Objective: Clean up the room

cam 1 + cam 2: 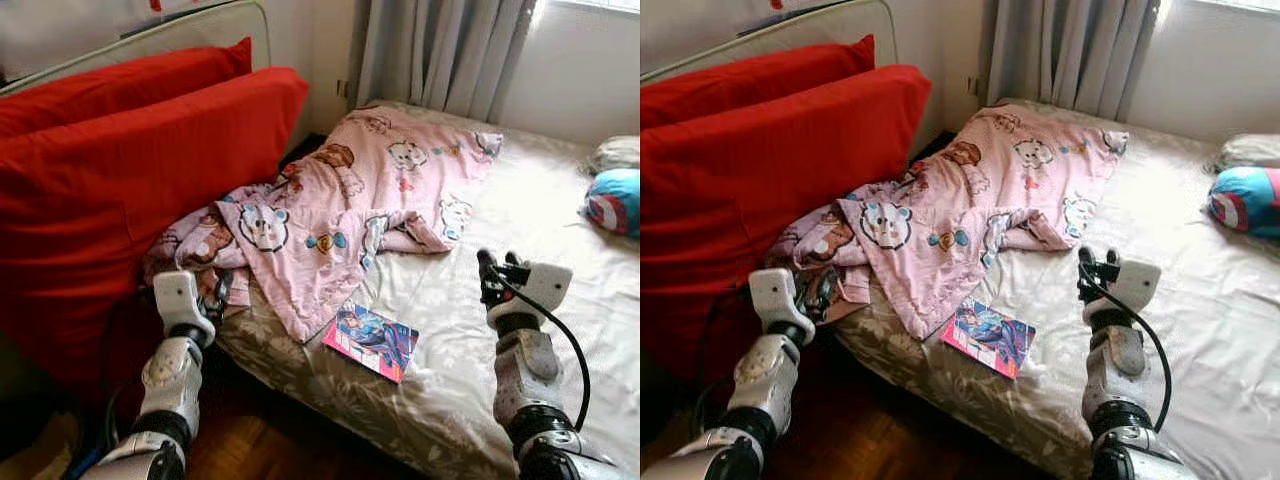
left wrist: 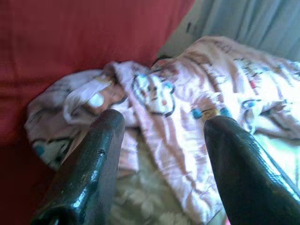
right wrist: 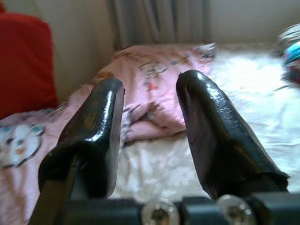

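Both arms raised at bed edge | left hand [image 2: 159, 154] fingers wide, empty, just short of crumpled pink blanket [image 1: 340, 210] | right hand [image 3: 150, 136] parted, empty | book [image 1: 371, 340] between them | left nearer blanket.

I see a pale pink blanket [image 1: 370, 200] printed with cartoon bears in white, brown and blue. Beside it stand two plain red cushions [image 1: 130, 170]. The bed [image 1: 520, 330] wears a cream sheet with a faint leaf pattern. A book [image 1: 371, 341] shows blue, pink and red cover art. The curtains [image 1: 440, 50] are grey, and a round pillow [image 1: 614, 201] is blue, red and white.
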Available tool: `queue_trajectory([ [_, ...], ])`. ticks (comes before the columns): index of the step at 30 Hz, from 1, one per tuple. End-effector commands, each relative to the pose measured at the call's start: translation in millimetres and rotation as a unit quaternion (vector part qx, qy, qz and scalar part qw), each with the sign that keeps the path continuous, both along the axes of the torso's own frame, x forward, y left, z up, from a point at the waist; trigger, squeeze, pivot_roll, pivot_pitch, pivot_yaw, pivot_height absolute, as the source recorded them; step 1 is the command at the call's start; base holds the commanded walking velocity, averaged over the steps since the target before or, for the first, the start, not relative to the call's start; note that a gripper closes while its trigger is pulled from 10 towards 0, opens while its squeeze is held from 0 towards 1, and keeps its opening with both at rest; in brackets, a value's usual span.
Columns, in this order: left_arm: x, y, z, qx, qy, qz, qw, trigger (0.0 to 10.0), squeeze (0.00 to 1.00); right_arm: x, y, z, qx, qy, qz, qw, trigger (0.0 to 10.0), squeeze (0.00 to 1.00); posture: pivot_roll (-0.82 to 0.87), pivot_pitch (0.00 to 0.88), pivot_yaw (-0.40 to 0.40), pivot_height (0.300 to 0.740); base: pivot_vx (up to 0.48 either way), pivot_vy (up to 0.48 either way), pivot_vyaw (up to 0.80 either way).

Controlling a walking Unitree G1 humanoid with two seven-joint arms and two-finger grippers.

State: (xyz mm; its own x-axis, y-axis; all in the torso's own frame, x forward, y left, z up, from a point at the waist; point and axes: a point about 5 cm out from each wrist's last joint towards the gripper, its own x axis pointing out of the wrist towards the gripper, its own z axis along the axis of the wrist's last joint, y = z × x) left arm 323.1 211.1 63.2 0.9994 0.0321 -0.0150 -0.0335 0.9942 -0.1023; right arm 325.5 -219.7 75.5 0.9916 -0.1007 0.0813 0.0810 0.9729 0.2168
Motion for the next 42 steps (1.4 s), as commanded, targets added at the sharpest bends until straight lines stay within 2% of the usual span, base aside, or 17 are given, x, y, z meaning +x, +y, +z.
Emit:
queue_trajectory([
  [1,-0.9,1.4,1,0.006,-0.005,-0.002,1.0,10.0,0.0,-7.1,2.0,-9,0.002,0.007,0.005,1.0,10.0,0.0,0.05,0.0,-0.034,0.74,0.0,0.0,0.0],
  [9,-1.9,-3.1,0,0.003,-0.012,-0.013,1.0,10.0,0.0,-11.7,-0.5,-13,-0.014,0.016,0.007,1.0,10.0,0.0,0.05,0.0,-0.03,0.74,0.0,0.0,0.0],
  [20,3.0,-2.1,7,0.0,-0.02,-0.018,1.0,10.0,0.0,-13.4,-0.2,-19,0.011,0.029,-0.008,0.999,10.0,0.0,0.06,0.0,-0.018,0.74,0.0,0.0,0.0],
  [26,8.5,5.6,14,-0.055,-0.029,-0.021,0.998,10.0,0.0,-15.4,-15.7,-14,0.009,0.018,-0.029,0.999,10.0,0.0,0.04,0.0,-0.018,0.74,0.0,0.0,0.0],
  [28,8.3,12.0,16,-0.074,-0.032,-0.007,0.997,10.0,0.0,-16.2,-20.1,-13,0.012,0.016,-0.036,0.999,10.0,0.0,0.04,0.0,-0.016,0.74,0.0,0.0,0.0],
  [31,4.9,30.8,16,-0.098,-0.028,0.009,0.995,10.0,0.0,-18.5,-24.0,-13,0.012,0.012,-0.039,0.999,10.0,0.0,0.04,0.012,-0.012,0.74,0.0,0.0,0.0],
  [37,4.9,32.6,16,-0.118,-0.026,0.0,0.993,10.0,0.0,-20.1,-28.4,-13,0.011,0.014,-0.045,0.999,10.0,0.0,0.03,0.014,-0.007,0.74,0.0,0.0,0.0],
  [42,7.6,19.6,15,-0.124,-0.023,-0.025,0.992,10.0,0.0,-18.8,-34.2,-8,0.018,0.001,-0.049,0.999,10.0,0.0,0.02,0.027,-0.008,0.74,0.0,0.0,0.0],
])
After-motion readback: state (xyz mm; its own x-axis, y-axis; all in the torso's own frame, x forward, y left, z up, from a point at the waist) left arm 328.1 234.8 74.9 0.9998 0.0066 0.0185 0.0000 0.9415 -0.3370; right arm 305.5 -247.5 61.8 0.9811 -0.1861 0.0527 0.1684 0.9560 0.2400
